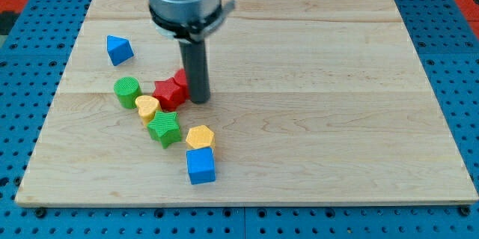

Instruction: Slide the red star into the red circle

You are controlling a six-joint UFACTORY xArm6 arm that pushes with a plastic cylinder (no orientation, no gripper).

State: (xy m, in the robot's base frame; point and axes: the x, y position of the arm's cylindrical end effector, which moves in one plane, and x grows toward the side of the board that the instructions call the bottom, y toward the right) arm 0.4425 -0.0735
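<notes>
Blue cube (200, 166) sits closest to the view's bottom edge, below my tip and slightly toward the view's left. Yellow block (200, 136), roughly hexagonal, touches the cube's top side, also below my tip.

My tip (199, 100) rests on the table (337, 119), at the lower end of the dark rod under the grey cylindrical mount. No hand on this rig, just the rod, so nothing opens, closes or holds anything.

Red star (168, 93) lies just to the view's left of my tip; looks touching or nearly so, cannot tell for sure. A second red block (180, 79), presumably the red circle, sits up against the star's upper right, right beside the rod, which partly hides it, so its shape is not readable. The two red pieces appear in contact.

Further to the view's left of my tip:
- yellow heart (147, 107), touching the star's lower left
- green star (164, 128), below the heart and touching it
- green cylinder (127, 91), just beside the heart, left of the red star
- blue triangular block (118, 49), up and left, well apart from the cluster
</notes>
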